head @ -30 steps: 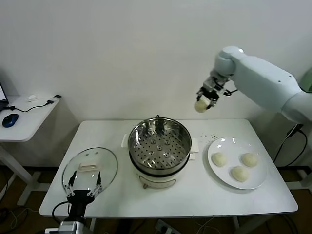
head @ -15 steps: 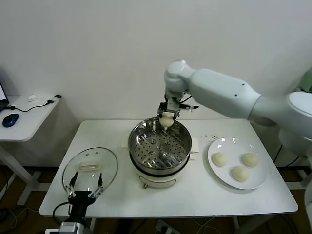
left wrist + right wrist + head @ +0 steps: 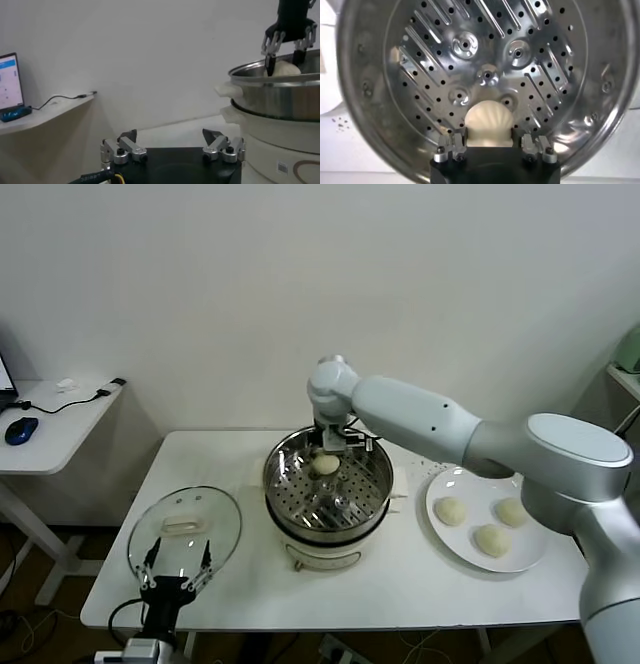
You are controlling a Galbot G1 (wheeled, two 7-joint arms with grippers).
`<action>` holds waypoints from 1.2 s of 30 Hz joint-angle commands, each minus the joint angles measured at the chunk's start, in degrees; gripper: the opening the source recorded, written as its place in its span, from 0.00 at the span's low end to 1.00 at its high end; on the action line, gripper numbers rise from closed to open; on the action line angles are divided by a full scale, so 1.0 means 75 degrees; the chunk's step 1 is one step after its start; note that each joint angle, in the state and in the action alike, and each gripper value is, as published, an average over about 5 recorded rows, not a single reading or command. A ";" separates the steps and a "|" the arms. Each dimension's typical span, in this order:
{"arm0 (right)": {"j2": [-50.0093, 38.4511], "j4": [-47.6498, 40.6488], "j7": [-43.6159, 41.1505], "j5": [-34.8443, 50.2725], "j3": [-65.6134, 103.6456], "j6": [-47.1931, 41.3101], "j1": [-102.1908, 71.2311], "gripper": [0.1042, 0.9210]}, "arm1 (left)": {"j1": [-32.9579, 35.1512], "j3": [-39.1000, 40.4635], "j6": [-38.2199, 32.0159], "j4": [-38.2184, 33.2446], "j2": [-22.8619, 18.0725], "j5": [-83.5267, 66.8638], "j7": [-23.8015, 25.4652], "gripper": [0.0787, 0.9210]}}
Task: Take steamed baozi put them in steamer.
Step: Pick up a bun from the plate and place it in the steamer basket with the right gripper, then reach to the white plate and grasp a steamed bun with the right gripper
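The steamer (image 3: 300, 506) is a shiny steel pot with a perforated tray (image 3: 485, 50), standing mid-table on a white base. My right gripper (image 3: 330, 448) reaches down into its mouth from the back, shut on one cream-white baozi (image 3: 325, 465). In the right wrist view both fingers press the sides of that baozi (image 3: 488, 117), and it hangs over the tray. In the left wrist view it (image 3: 283, 69) shows at about rim height. Three more baozi (image 3: 492, 540) lie on the white plate (image 3: 436, 529) to the right. My left gripper (image 3: 175, 572) waits open and empty at the table's front left.
A round glass lid (image 3: 185, 529) with a white handle lies flat left of the steamer, just behind my left gripper. A side table (image 3: 50, 424) with a blue mouse and cables stands far left. A wall closes off the back.
My right arm swung left from high above the plate with the baozi in its gripper. It then lowered the baozi into the steamer's mouth. The left arm stayed still.
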 commanded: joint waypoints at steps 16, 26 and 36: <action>-0.0526 0.0506 -0.0051 0.1262 0.0167 -0.0258 0.0546 0.88 | 0.0006 0.0063 0.0017 0.0096 -0.0031 0.0079 -0.0029 0.88; -0.3376 0.1998 0.0480 0.5810 -0.2317 -0.3396 0.3237 0.88 | 0.0047 0.0114 0.0053 -0.0102 -0.0028 0.0047 -0.0088 0.88; -0.5430 0.2098 0.0191 0.9174 -0.4142 -0.6344 0.3694 0.88 | -0.0006 0.0224 0.0079 -0.0165 -0.0091 0.0114 -0.0087 0.88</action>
